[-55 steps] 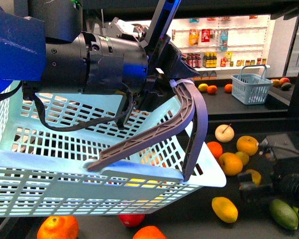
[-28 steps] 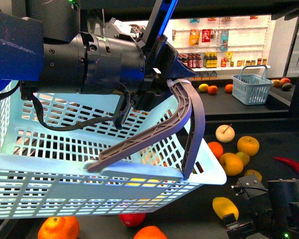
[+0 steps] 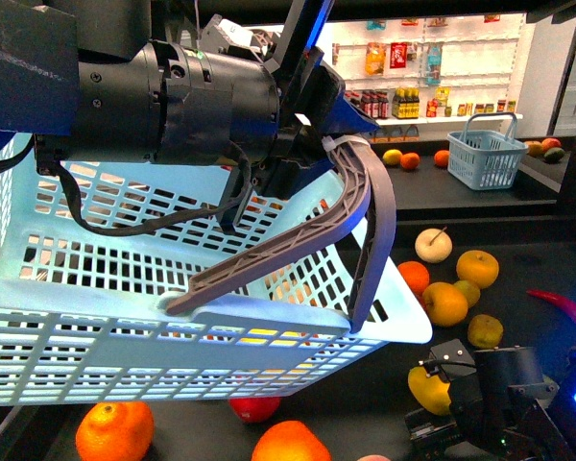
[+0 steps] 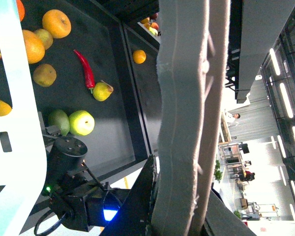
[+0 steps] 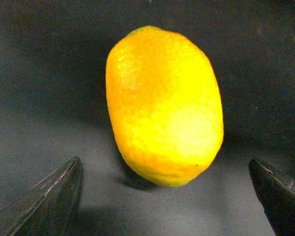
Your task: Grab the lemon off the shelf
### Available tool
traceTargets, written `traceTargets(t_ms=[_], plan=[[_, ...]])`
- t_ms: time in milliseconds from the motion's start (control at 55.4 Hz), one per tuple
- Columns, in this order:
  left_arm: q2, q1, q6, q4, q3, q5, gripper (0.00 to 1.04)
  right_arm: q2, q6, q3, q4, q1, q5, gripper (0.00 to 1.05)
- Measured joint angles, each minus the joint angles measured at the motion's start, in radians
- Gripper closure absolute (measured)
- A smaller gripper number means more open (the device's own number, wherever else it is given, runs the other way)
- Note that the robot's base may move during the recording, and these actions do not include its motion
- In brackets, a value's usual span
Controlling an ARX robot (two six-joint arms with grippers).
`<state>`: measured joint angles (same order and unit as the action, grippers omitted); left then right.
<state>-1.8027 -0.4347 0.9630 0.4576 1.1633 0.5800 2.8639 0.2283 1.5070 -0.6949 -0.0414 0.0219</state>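
The lemon, bright yellow and oval, lies on the dark tray of the shelf at the lower right. My right gripper is down at it and open. In the right wrist view the lemon fills the middle, with a black fingertip on either side of its near end and not touching it. My left gripper is shut on the grey basket handle and holds the pale blue basket up at the left. In the left wrist view the handle runs between the jaws.
Oranges and a red fruit lie under the basket. Yellow round fruits and a red chilli lie beyond the lemon. A small blue basket stands on the far tray.
My right arm has come in from the right and lowered onto the lemon, so its jaws now flank it. The basket in my left gripper has shifted slightly.
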Motion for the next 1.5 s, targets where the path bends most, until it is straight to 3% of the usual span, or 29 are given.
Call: traceTargets(t_ms=[289,631,740,1191,1407,1497], plan=[[0.000,0.000,0.000,0.000,0.000,-0.002,0.95,0.060,-0.032,0.134,0.042,-0.011,0.008,0.02],[0.000,0.000,0.000,0.000,0.000,0.000,0.95,0.066,-0.064,0.137,0.039,-0.013,-0.010,0.48],[0.000,0.000,0.000,0.000,0.000,0.000,0.95,0.045,-0.083,0.110,0.031,-0.011,0.000,0.56],[0.000,0.000,0.000,0.000,0.000,0.000,0.95,-0.468,-0.428,-0.243,-0.125,0.039,0.060,0.58],[0.000,0.000,-0.001,0.000,0.000,0.000,0.95,-0.710,-0.584,-0.439,-0.201,0.035,-0.005,0.58],[0.000,0.000,0.000,0.000,0.000,0.000,0.95,-0.817,-0.612,-0.520,-0.246,-0.008,-0.039,0.58]])
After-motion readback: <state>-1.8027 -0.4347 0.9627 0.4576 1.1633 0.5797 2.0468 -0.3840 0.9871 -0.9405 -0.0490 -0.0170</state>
